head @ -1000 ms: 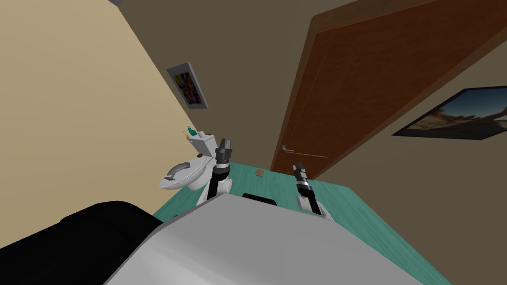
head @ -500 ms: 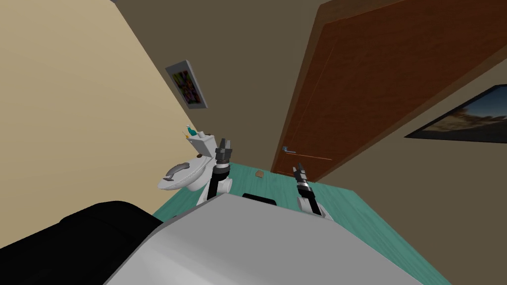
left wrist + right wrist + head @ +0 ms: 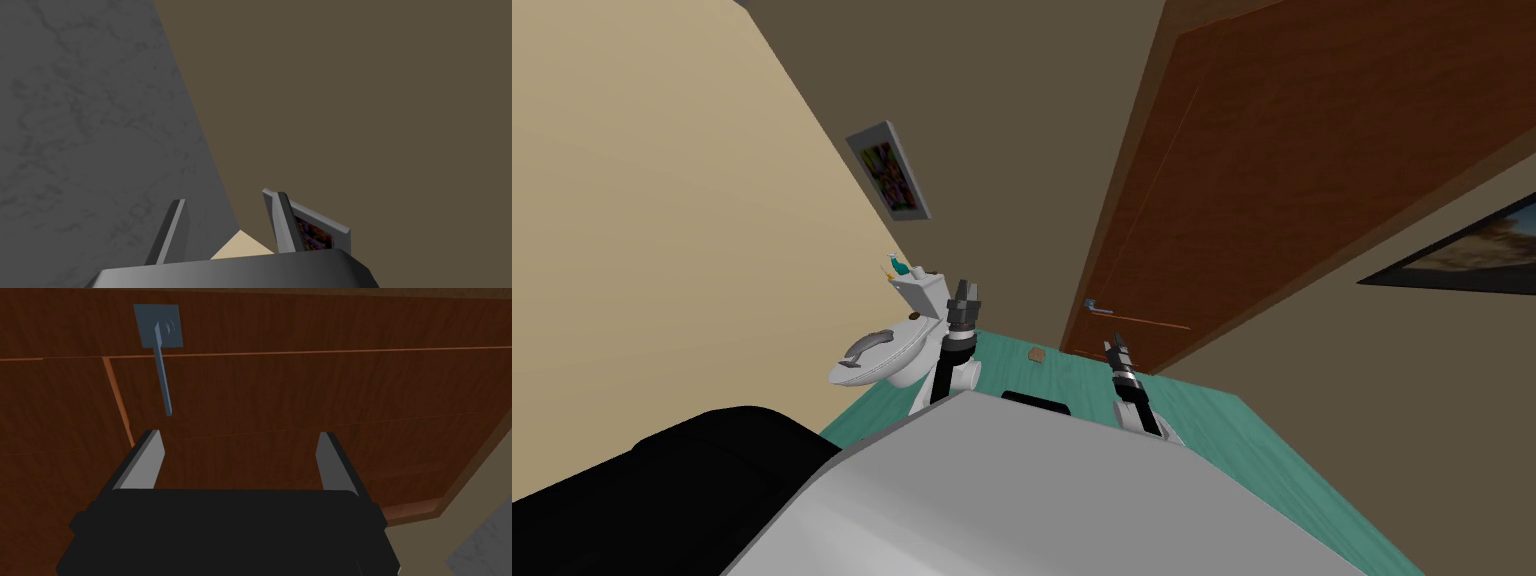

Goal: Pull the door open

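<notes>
**Item: door, red-brown wood grain, panelled.** It stands ahead of the robot and to its right, and looks shut in its frame. The handle is a grey-blue lever on a square plate, set near the edge of the door that faces the toilet.

**Hazards, as judged:**
- Missed grasp. In the right wrist view the lever's free end lies ahead of one finger's tip, not in the gap between the two. Closing on this line would catch air, or that finger would knock the lever.
- Slip. The lever is slim and the fingers are thin blades, so a shallow hold could slide off under a pull.
- Jam. Pulling before the lever is turned would likely strain against the latch.
- Collision. The door would swing toward the robot, which stands close on the teal floor. The panel may strike the arm or base unless the robot gives way.

**Right tool:** the forearm reaches forward and up toward the handle. The tool is near the handle but apart from it and from the door. Its fingers are spread wide, with nothing between them.

**Left tool:** raised beside the toilet, well apart from the door. Its fingers are parted by a narrower gap and hold nothing.
</notes>
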